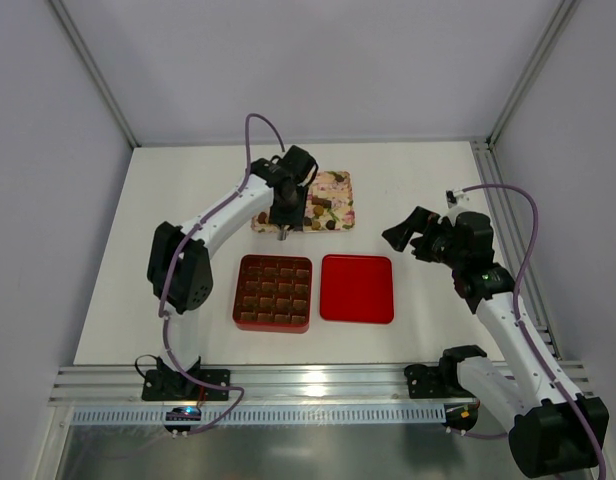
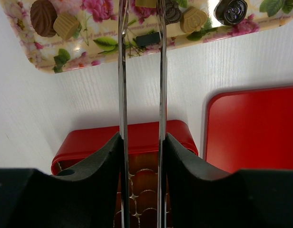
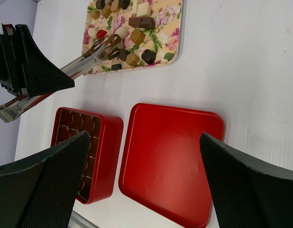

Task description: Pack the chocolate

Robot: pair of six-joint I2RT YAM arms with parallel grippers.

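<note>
Step in hand, as judged: lifting one chocolate (image 2: 193,19) off the floral tray (image 2: 89,45) by the counter's far edge. Straddle a single piece squarely and squeeze gently. Left gripper (image 2: 141,142): clamped on metal tongs (image 2: 122,71), blades narrowly apart; whether they pinch a piece cannot be told. Right gripper (image 3: 142,137): spread wide, empty, toward the right edge.

The tongs (image 2: 122,71) and tray (image 2: 89,47) run off the top edge, tips unseen; the left gripper (image 2: 141,142) hides most of the box (image 2: 84,145).
</note>
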